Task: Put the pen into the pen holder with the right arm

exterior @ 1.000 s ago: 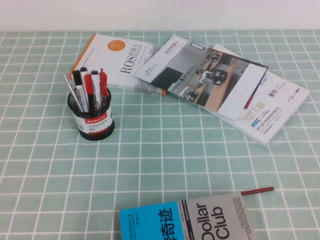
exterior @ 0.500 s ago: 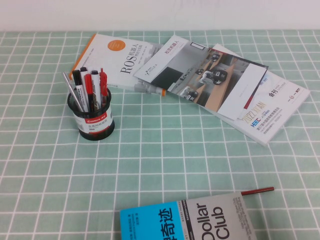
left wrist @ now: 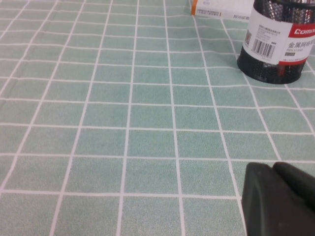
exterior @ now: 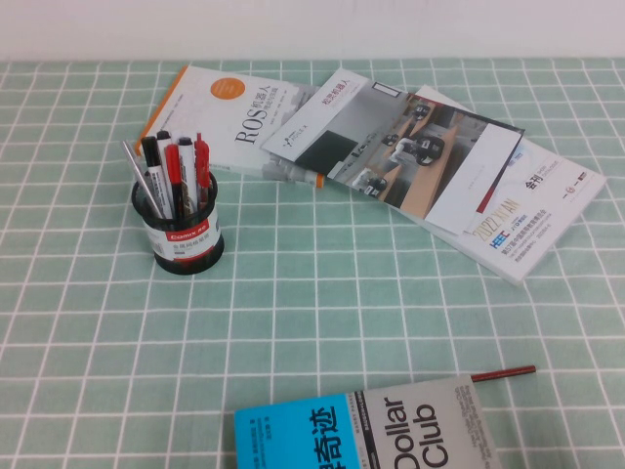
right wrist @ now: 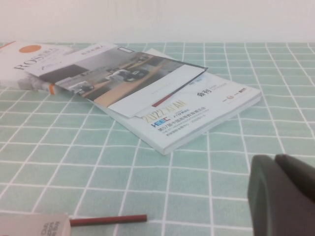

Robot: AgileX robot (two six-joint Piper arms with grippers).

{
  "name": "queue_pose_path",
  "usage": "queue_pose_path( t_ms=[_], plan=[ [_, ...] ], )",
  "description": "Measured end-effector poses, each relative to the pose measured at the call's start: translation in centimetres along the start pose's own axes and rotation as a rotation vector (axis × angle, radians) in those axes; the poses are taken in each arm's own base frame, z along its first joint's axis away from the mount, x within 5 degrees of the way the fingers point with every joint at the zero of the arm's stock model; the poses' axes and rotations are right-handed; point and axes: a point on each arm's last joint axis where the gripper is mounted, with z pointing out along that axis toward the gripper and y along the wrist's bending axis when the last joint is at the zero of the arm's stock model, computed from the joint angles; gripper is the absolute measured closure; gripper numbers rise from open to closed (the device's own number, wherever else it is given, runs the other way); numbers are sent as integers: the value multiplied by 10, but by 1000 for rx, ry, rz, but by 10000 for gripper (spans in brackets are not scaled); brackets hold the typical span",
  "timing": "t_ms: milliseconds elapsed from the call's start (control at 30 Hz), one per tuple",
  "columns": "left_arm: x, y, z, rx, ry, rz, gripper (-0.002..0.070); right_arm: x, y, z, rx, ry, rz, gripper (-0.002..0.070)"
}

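Mint-green checks, black mesh and a splash of blue

The worktop [exterior: 391, 313] is showing a pale green cloth crossed by white grid lines. At the left of the high view, the pen holder [exterior: 178, 230] is wearing black mesh with a white band and a red label strip; the pen [exterior: 143, 181] in it is gleaming silver-grey beside red-and-black markers [exterior: 174, 176]. The white book [exterior: 229, 117] at the top is carrying an orange spine and orange disc. At the bottom edge, a book [exterior: 361, 435] is showing bright blue and grey, with a dark red thin pen [exterior: 503, 373] beside it. The fingers [right wrist: 283, 196] in the right wrist view are looking dark grey-black.
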Motion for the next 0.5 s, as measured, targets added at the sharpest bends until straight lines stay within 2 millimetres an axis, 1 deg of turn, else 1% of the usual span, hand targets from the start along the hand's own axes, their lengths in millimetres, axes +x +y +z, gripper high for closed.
queue_pose_path(
  t_ms=[300, 500],
  plan=[
    [0, 0, 0, 0, 0, 0, 681, 1, 0, 0, -1, 2, 3, 696],
    [0, 0, 0, 0, 0, 0, 681, 13, 1, 3, -14, 30, 30, 696]
  ],
)
